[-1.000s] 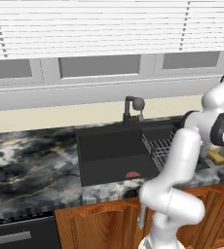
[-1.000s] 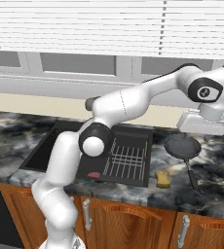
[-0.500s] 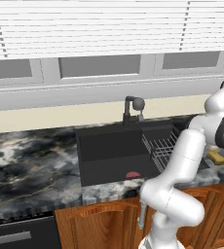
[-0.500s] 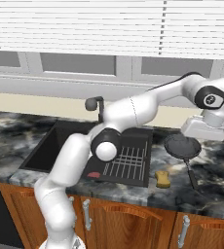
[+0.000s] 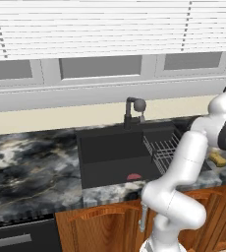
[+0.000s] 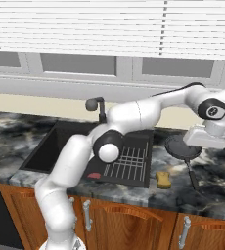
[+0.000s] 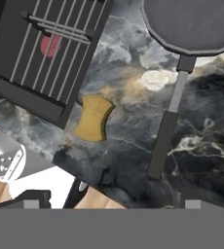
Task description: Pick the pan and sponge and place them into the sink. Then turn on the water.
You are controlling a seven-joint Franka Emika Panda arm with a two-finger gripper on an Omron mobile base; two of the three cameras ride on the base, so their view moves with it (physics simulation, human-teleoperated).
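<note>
The dark grey pan (image 6: 182,145) lies on the marble counter right of the sink (image 6: 56,146), its long handle (image 6: 191,173) pointing toward the counter's front edge. In the hand view the pan (image 7: 192,24) sits at the top right, its handle (image 7: 167,126) running down the middle. The yellow sponge (image 6: 163,179) lies near the front edge, left of the handle, also seen as the sponge (image 7: 94,117) and the sponge (image 5: 217,159). My gripper (image 6: 204,144) hovers open high above the counter near the pan's handle, its tips (image 7: 112,204) wide apart and empty. Water is out of view at the black faucet (image 5: 133,110).
A wire dish rack (image 6: 131,158) fills the right part of the sink (image 5: 110,152), beside the red drain spot (image 5: 133,176). My own arm arches over the rack and the basin. Marble counter (image 5: 26,157) stretches to the left; wooden cabinets run below.
The hand has sunk closer to the pan, and the elbow has swung right over the sink. Pan and sponge have not moved. The jaws stay open.
</note>
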